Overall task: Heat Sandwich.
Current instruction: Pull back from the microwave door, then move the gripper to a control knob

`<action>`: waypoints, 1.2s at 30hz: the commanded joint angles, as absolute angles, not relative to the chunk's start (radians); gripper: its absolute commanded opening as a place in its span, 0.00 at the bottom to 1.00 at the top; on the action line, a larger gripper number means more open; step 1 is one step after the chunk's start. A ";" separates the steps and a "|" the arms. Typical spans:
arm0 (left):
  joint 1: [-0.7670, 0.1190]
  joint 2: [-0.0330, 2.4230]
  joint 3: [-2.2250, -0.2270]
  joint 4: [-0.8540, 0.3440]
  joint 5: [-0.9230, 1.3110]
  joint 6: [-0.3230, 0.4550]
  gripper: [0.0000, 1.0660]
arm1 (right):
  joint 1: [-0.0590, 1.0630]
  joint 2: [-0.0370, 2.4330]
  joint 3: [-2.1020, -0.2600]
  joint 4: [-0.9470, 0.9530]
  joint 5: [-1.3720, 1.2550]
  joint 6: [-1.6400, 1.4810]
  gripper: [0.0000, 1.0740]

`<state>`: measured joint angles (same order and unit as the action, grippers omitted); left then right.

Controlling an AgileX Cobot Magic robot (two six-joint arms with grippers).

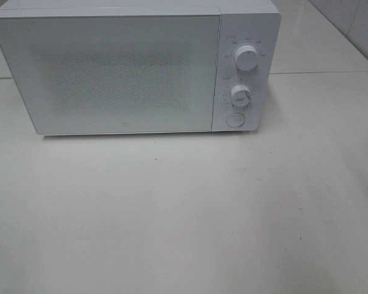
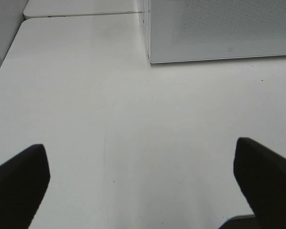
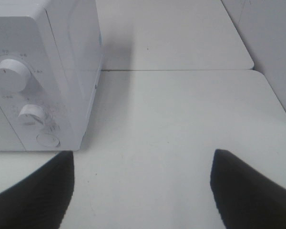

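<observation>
The sandwich is out of view in every frame. A white microwave [image 1: 110, 73] stands at the back of the table with its door shut. Neither gripper appears in the exterior view. In the left wrist view my left gripper [image 2: 140, 160] hangs over bare table, open, with nothing between its dark fingers [image 2: 19, 186]; the microwave's lower front corner [image 2: 219, 28] lies beyond it. My right gripper [image 3: 143, 164] is also open and empty, off the microwave's control-panel side [image 3: 38, 71], apart from it.
The control panel carries an upper knob [image 1: 247, 59], a lower knob [image 1: 240, 95] and a round button [image 1: 234, 119]. The white table [image 1: 184, 214] stretches in front of the microwave. A seam to a second table [image 3: 181, 70] runs behind.
</observation>
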<state>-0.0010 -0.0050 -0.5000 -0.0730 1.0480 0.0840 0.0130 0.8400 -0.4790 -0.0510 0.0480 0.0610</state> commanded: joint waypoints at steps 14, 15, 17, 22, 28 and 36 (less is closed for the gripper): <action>0.002 -0.031 -0.496 -0.074 1.037 0.080 0.92 | 0.037 1.205 -0.443 0.117 -0.496 -0.035 0.71; 0.002 -0.031 -0.496 -0.074 1.037 0.080 0.92 | 0.053 1.226 -0.434 0.150 -0.533 -0.064 0.71; 0.002 -0.031 -0.496 -0.074 1.037 0.080 0.92 | 0.111 1.284 -0.414 0.249 -0.621 -0.147 0.71; 0.002 -0.031 -0.496 -0.074 1.037 0.080 0.92 | 0.214 1.386 -0.408 0.375 -0.752 -0.235 0.71; 0.002 -0.031 -0.496 -0.074 1.037 0.080 0.92 | 0.310 1.464 -0.408 0.438 -0.871 -0.258 0.71; 0.002 -0.031 -0.496 -0.074 1.037 0.080 0.92 | 0.483 1.567 -0.408 0.568 -1.017 -0.277 0.71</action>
